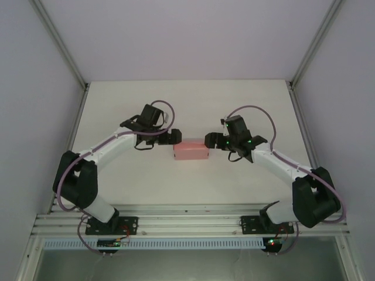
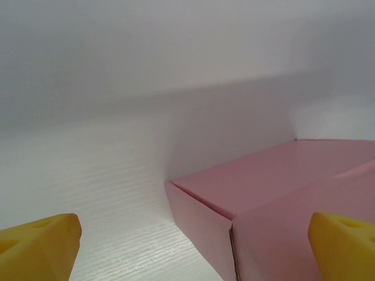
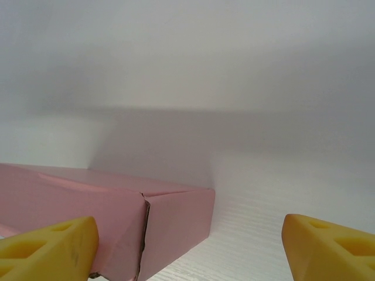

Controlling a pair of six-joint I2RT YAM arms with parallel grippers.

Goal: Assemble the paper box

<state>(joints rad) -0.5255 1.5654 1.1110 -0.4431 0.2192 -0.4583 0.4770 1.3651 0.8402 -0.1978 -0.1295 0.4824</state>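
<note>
Pressure from both ends at once is what this step wants, I judge. The paper box (image 1: 191, 151) lies near the middle of the table (image 1: 193, 99), folded into a low pink block. My left gripper (image 1: 174, 137) sits just off its left end and my right gripper (image 1: 208, 140) just off its right end. Both are released: in each wrist view the yellow fingertips (image 2: 38, 246) stand spread wide with nothing pinched between them. Whether my left hand's right-side finger brushes the box wall, I cannot tell.

To do it well, I should come in level and square to each end panel. I should bring the two hands toward each other evenly so the box neither skids nor twists. I should stop once the corner seams shut, since paper like this would likely crumple under more.

From overhead I get the layout: both arms flanking the box, its long sides free. The seams are too small to read there. My left wrist view shows a dark slit (image 2: 231, 249) down the box's vertical edge near one corner, and a crease running across the top face. My right wrist view shows the opposite end. There the end panel (image 3: 179, 225) stands slightly proud with a gap beside it, and the top edge next to it is a little buckled. That end looks the looser one to me.
</note>
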